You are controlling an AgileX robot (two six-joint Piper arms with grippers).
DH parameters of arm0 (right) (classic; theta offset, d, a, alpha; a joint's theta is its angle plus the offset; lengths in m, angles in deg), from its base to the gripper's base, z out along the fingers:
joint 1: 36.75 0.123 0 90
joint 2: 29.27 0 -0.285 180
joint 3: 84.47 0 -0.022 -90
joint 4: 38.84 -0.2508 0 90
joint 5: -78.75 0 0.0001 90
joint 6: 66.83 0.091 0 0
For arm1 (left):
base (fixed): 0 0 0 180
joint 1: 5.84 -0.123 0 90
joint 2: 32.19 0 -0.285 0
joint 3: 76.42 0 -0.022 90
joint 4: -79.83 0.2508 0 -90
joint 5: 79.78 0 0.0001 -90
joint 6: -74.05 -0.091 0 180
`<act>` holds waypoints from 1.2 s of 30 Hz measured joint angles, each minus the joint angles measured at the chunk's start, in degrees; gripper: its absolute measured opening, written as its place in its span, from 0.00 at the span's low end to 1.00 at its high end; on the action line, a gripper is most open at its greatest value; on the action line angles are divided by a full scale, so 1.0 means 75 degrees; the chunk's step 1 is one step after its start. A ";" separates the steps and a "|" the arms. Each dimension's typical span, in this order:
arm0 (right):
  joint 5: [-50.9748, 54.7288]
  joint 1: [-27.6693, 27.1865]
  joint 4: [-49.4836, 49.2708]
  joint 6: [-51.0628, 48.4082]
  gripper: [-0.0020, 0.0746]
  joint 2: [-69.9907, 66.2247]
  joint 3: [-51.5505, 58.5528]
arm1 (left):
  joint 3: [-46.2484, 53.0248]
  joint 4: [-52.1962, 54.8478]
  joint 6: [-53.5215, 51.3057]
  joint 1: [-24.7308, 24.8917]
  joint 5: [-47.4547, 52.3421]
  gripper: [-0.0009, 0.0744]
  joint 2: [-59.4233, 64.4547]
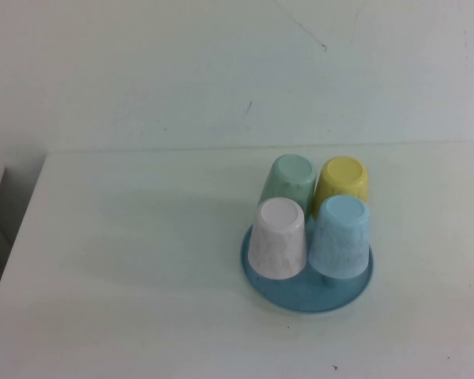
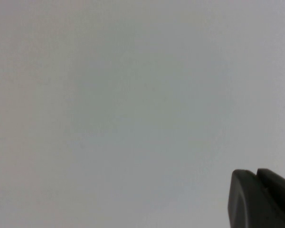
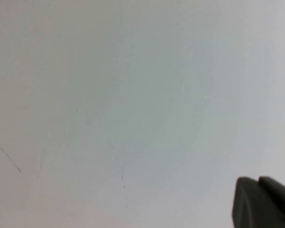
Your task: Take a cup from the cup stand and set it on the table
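**White tabletop, four upturned cups on the blue stand**

White and plain, the large flat table (image 1: 142, 276) fills most of our high view, with a few tiny dark specks near its front edge. Behind it rises a pale wall (image 1: 182, 71) marked by a thin dark scratch. At the far left edge we see a sliver of a pale object that we cannot identify.

On the table's right half sits the round blue plastic cup stand (image 1: 304, 296), its dish base showing beneath four cups placed upside down on it. Front left is the small tapered pinkish-white speckled cup (image 1: 278, 238); front right, just beside it, is the light blue speckled cup (image 1: 340, 237). Behind them stand the mint green cup (image 1: 289, 181) and the yellow cup (image 1: 342, 183). The pegs are hidden under the cups.

Neither arm appears in our high view. The left gripper (image 2: 261, 199) shows only as a dark corner in the left wrist view, against a blank pale surface; the right gripper (image 3: 263, 202) shows likewise in the right wrist view, over a faintly scratched pale surface. Both pairs of jaws are shut, holding nothing. The pinkish cup appears in neither wrist view.
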 joint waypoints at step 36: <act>0.7679 0.0000 -0.2593 -0.3496 0.02 -0.4793 -0.3128 | -0.4542 -0.3723 -0.3580 0.0000 0.9239 0.01 0.5854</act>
